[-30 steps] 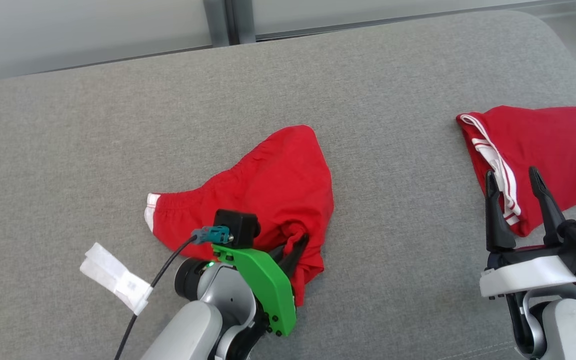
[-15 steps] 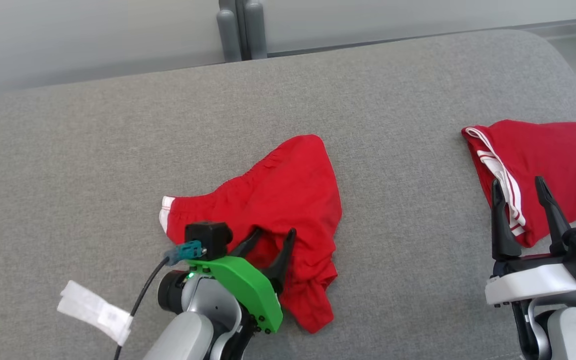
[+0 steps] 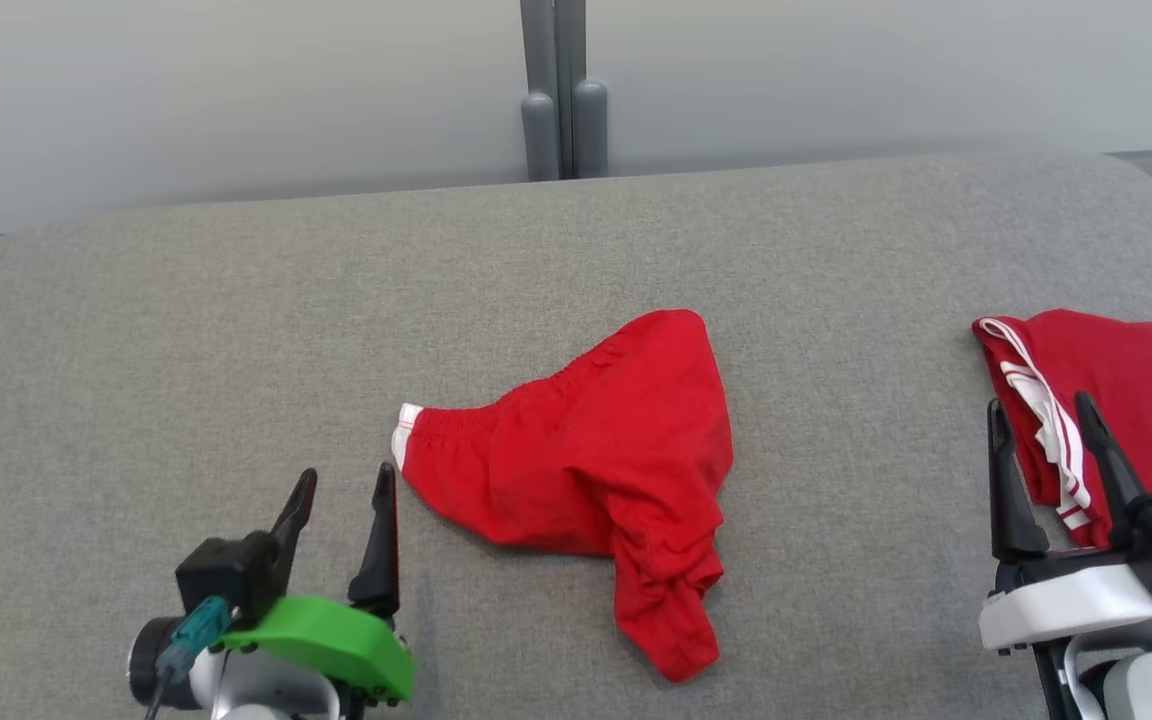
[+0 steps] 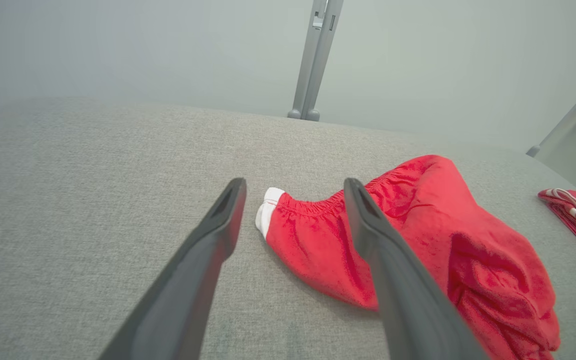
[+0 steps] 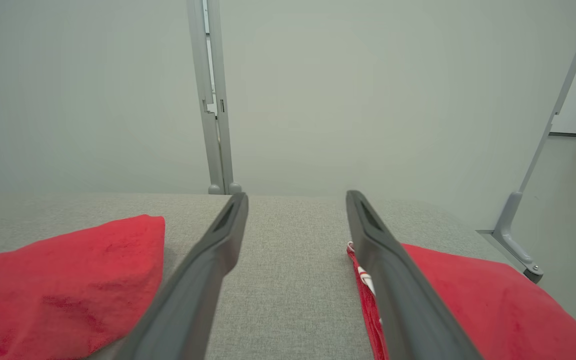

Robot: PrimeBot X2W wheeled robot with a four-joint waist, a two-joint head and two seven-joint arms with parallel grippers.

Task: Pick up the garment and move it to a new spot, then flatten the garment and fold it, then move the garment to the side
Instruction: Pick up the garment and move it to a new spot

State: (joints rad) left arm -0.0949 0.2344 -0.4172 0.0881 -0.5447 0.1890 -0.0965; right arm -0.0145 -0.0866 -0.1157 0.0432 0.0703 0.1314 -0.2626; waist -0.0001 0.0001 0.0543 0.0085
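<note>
Released since a second ago, the red garment (image 3: 586, 460) lies crumpled on the grey fabric table (image 3: 186, 320), just right of the open, empty left jaws. Open too, the right jaws stand near seemingly another red cloth (image 3: 1146, 380); pale wall (image 3: 236, 90) behind.

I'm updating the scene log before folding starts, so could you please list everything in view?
crumpled garment: one, red with a white edge, middle of the padded surface
striped garment: one, red with white stripes, right end
padded surface: one, grey, under both garments
post: one, grey, behind the surface, against the pale wall
left gripper: one, dark fingers, open, left of the crumpled garment, apart from it
right gripper: one, dark fingers, open, by the striped garment
</note>
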